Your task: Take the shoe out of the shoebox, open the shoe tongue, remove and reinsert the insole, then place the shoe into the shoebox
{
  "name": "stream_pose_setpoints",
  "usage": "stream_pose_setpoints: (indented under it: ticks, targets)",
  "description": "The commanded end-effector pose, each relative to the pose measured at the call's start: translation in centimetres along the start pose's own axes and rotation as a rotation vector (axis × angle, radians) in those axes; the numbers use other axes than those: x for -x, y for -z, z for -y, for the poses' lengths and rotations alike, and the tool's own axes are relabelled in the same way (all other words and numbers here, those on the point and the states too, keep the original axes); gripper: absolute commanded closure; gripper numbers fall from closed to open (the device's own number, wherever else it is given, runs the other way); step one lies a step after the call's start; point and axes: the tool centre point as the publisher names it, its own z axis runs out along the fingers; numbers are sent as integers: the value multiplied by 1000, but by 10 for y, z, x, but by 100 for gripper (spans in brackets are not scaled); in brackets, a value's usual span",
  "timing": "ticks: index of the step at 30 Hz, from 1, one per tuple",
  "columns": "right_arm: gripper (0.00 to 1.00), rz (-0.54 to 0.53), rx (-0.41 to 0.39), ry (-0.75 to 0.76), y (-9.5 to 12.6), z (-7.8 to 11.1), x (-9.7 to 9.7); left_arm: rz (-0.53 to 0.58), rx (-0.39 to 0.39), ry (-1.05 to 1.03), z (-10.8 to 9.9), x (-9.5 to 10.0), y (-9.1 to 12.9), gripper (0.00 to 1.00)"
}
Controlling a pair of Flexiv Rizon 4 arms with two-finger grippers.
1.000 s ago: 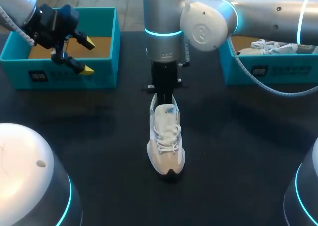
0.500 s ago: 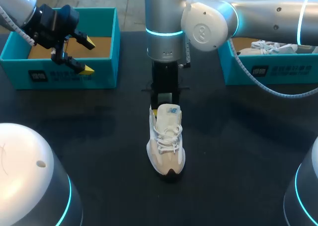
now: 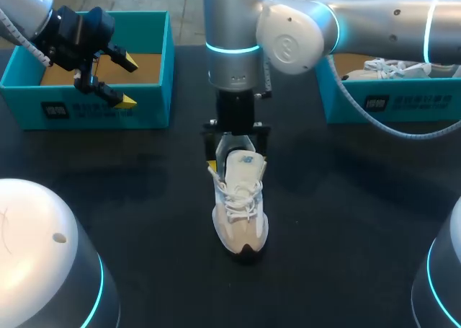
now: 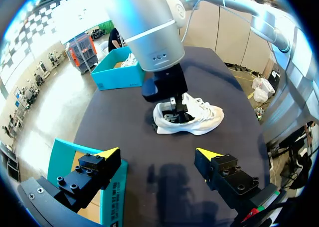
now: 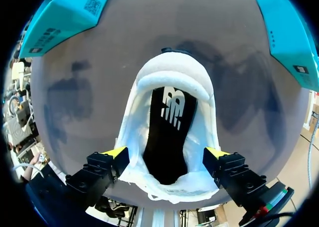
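A white sneaker (image 3: 241, 209) stands upright mid-table, toe toward the near edge. Its mouth is wide, and the black insole (image 5: 169, 129) lies inside. My right gripper (image 3: 236, 153) hangs straight down over the shoe's heel end. It is open, with its yellow fingertips (image 5: 115, 152) on either side of the mouth (image 5: 166, 153). The left wrist view shows the same sneaker (image 4: 197, 121) under my right arm's gripper (image 4: 173, 103). My left gripper (image 3: 121, 79) is open and empty above the left teal shoebox (image 3: 108, 115), and well short of the shoe (image 4: 159, 152).
A second teal shoebox (image 3: 389, 104) at the back right holds another white shoe (image 3: 392, 68). The left box's brown floor (image 3: 140, 67) is bare. Two white domed bases sit at the near corners (image 3: 43, 263).
My right gripper has gone from shut to wide open. Its fingers now straddle the shoe's mouth. The shoe stayed in place, and the left arm has not moved.
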Motion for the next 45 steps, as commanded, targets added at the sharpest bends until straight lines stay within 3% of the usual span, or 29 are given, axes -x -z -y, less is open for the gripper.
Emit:
stream_pose_setpoints:
  ticks: [1, 30, 40, 42, 45]
  targets:
    - [0, 14, 10, -2, 4, 2, -5, 0, 3, 0, 0, -1, 1, 0]
    - [0, 128, 140, -50, 69, 38, -3, 0, 3, 0, 0, -1, 1, 0]
    - [0, 132, 137, -82, 68, 64, -12, 0, 3, 0, 0, -1, 1, 0]
    - [28, 126, 142, -99, 65, 71, -14, 0, 3, 0, 0, -1, 1, 0]
    - [44, 115, 143, -119, 59, 79, -14, 0, 3, 0, 0, -1, 1, 0]
